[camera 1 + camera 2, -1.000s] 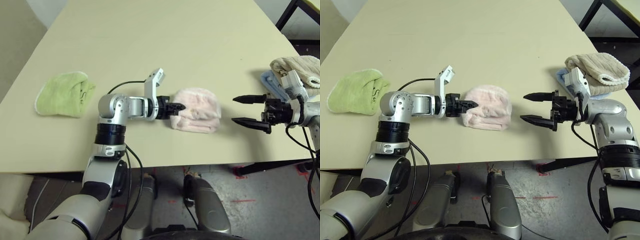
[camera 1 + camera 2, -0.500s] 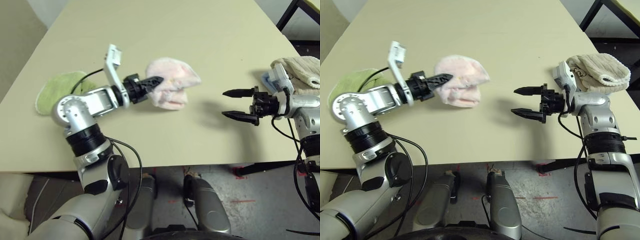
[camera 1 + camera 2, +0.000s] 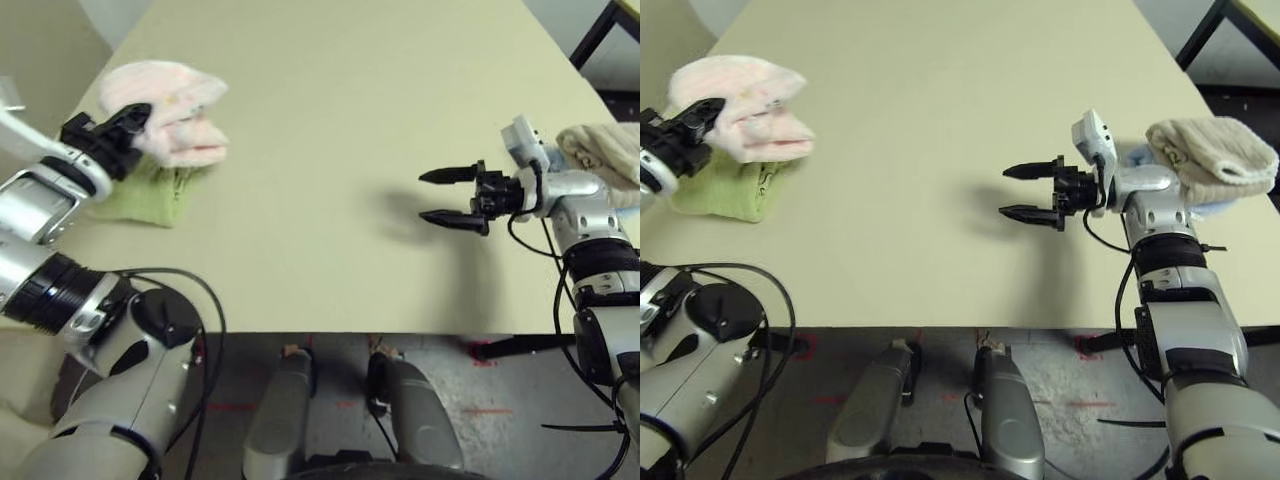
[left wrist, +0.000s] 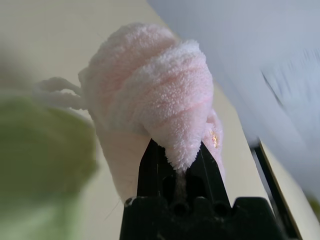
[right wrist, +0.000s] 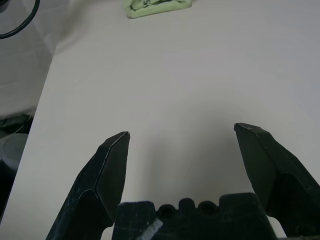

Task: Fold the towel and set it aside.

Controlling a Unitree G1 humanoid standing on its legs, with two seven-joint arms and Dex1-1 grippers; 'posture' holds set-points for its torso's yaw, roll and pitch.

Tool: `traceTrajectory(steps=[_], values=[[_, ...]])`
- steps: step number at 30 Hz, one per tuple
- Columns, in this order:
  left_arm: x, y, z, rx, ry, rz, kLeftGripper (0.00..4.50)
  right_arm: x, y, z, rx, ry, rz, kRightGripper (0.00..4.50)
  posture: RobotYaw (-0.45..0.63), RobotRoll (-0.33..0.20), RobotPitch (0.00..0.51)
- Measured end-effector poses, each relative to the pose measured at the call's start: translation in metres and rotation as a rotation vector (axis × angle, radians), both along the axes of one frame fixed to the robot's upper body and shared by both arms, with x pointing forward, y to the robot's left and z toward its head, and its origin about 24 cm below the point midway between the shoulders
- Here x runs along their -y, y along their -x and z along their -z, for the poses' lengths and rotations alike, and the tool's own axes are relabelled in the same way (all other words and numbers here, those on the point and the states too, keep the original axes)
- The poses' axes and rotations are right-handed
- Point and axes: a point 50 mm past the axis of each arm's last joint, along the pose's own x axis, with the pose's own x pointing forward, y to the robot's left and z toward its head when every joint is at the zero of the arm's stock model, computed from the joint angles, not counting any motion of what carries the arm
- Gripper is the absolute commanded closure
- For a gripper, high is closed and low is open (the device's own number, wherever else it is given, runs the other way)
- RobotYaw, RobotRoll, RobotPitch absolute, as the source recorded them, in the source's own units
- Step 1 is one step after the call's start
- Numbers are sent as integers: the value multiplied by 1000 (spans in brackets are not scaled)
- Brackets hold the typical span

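Pink towel (image 3: pixel 170 108): pale pink terry, bunched into a thick folded wad, a white loop showing at one side in the left wrist view; carried above the counter's far left part, directly over the light green towel (image 3: pixel 150 195), whether touching it cannot be told. Left tool (image 3: pixel 128 118): clenched on the towel, black fingers (image 4: pixel 150 170) pinching a fold of the pile between them. Light green towel: folded, lying flat near the counter's left edge, partly hidden under the pink wad. Right tool (image 3: pixel 1025 192): released, its two black fingers spread wide apart with nothing between them, held over bare counter on the right side and pointing toward the robot's left; a shadow lies on the surface beside it. Beige towel (image 3: pixel 1212 152): folded, at the counter's right edge, just behind the right wrist, resting on a pale blue towel (image 3: pixel 1200 208) of which a sliver shows. Counter (image 3: pixel 340 140): pale yellow-beige top, bare across the middle between the two tools, which are well apart.
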Motion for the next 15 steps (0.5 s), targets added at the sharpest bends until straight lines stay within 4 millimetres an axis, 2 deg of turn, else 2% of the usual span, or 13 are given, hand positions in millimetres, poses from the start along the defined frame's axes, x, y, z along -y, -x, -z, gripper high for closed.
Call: traceTrajectory(steps=[4, 10, 15], values=[[-9, -4, 11, -32, 56, -50, 4479, -2, -1, 0, 3, 2, -12, 0, 274, 0, 156], [-6, -6, 44, -127, 91, -82, 4479, 0, 0, 2, -5, 7, -10, 0, 255, 0, 157], [-2, -5, 56, -191, 102, -103, 4479, 3, 1, 3, -7, 12, -3, 0, 250, 0, 157]])
